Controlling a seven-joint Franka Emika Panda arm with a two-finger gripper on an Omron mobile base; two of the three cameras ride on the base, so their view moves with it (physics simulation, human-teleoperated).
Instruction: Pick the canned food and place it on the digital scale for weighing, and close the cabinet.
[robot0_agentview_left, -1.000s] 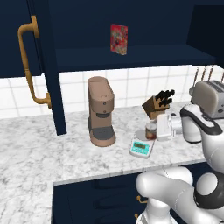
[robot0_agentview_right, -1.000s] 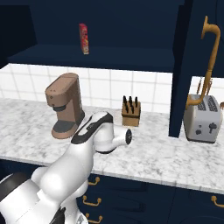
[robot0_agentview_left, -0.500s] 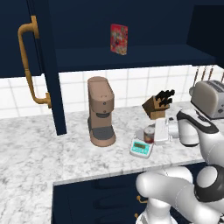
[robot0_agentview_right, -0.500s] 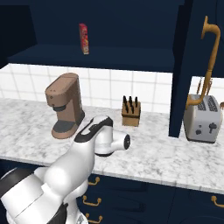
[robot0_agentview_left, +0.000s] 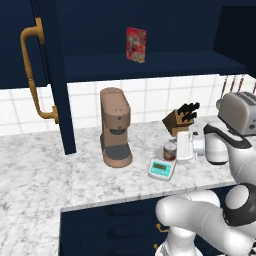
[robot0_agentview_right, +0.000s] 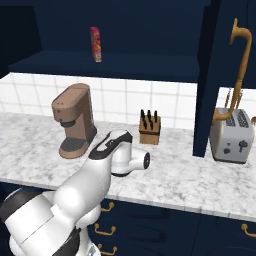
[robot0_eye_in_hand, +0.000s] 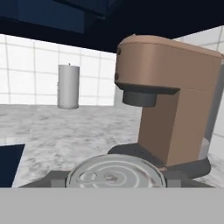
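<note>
Claw (robot0_agentview_left: 179, 148) grips canned food (robot0_agentview_left: 170, 150), held just above digital scale (robot0_agentview_left: 162, 169). Risk: off-centre release tips can off the platter onto the table (robot0_agentview_left: 60, 175).

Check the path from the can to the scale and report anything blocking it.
Nothing visible blocks it. The canned food sits at the gripper, just above the digital scale. The coffee machine stands off to the side, out of the way.

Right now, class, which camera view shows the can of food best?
The left base view: the can shows whole, its dark-red side and pale top, between the scale and the claw. The hand view gives just its silvery lid, close up. In the right base view I cannot pick it out.
</note>
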